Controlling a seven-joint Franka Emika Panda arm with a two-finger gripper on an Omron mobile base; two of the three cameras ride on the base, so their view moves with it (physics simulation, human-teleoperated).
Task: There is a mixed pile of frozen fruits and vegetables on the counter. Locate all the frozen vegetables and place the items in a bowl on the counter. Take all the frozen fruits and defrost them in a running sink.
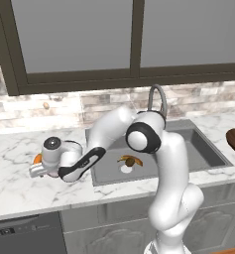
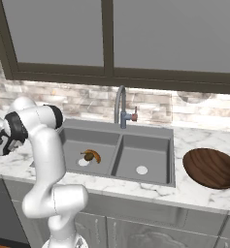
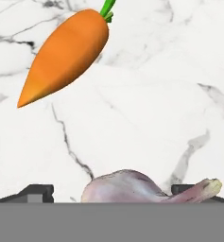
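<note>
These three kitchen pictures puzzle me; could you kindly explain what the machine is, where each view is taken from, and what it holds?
It is a white robot arm on a driving base, in a rendered kitchen. Two cameras sit behind it, left and right; the third looks along its pincer. The pincer is open and holds nothing, low over a pinkish bulb on the marble counter, with a carrot beyond. A banana and kiwi lie in the sink. A wooden bowl waits to its right.

1 carrot [image 3: 64,54], 1 pinkish-white bulb [image 3: 127,189], 1 banana [image 2: 94,154] w/ 1 kiwi [image 2: 89,156] in sink [image 2: 150,135], 1 wooden bowl [image 2: 211,167], 1 tap [image 2: 121,109], 2 basins.
</note>
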